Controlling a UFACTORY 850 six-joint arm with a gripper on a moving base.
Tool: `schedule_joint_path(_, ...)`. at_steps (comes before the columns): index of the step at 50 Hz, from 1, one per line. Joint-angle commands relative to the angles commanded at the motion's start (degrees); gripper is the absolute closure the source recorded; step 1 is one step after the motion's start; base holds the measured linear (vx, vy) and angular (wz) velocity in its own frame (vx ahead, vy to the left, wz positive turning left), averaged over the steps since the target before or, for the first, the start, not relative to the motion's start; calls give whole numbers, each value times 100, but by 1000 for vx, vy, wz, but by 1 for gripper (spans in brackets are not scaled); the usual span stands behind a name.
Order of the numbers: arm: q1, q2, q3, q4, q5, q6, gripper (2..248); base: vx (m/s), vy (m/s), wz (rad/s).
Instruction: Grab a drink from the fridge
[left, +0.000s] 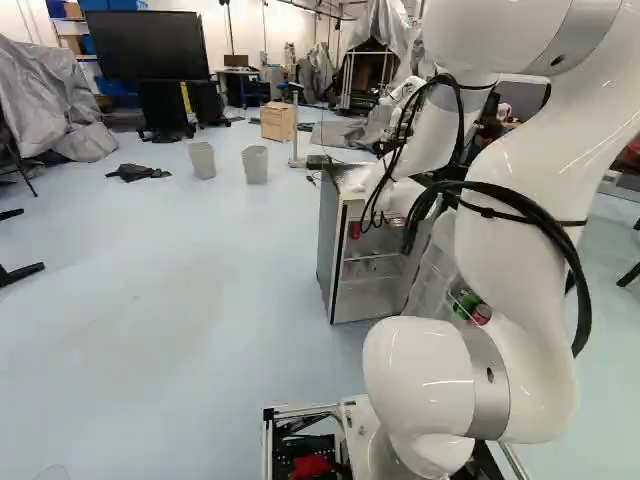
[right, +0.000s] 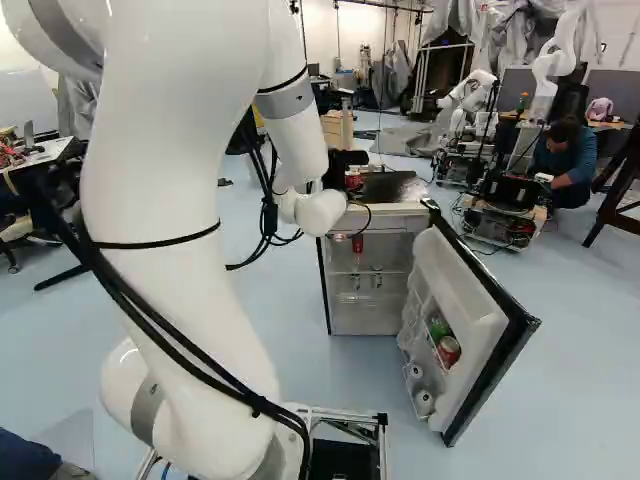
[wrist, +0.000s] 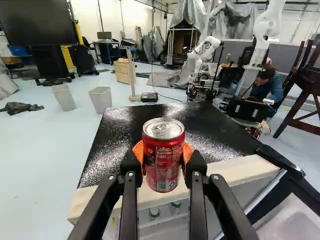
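Fridge door (left: 432, 280), partly hidden behind the arm (left: 515, 235), left base view; large screen (wrist: 35, 22), cut off, wrist view; shelf items (right: 377, 278), unidentifiably small.

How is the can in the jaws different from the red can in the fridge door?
The held can is gripped near the fridge top; the door can sits lower, inside the open door. The held can is alone, the door can beside something green. Both are red.

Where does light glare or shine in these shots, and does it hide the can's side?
Wrist view: speckled glare on the fridge's black top, a shine on the lid of the red can, whose side stays readable; left base view: bright highlights on the white arm; right base view: a pale sheen on the fridge top.
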Motion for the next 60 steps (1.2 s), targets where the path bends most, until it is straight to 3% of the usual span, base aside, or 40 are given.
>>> schedule_joint_path(48,-67,-1085,-911,0,349,0,155,0,0,0)
schedule_joint_path(60,-73,-1158,-972,0,362,0,155,0,0,0)
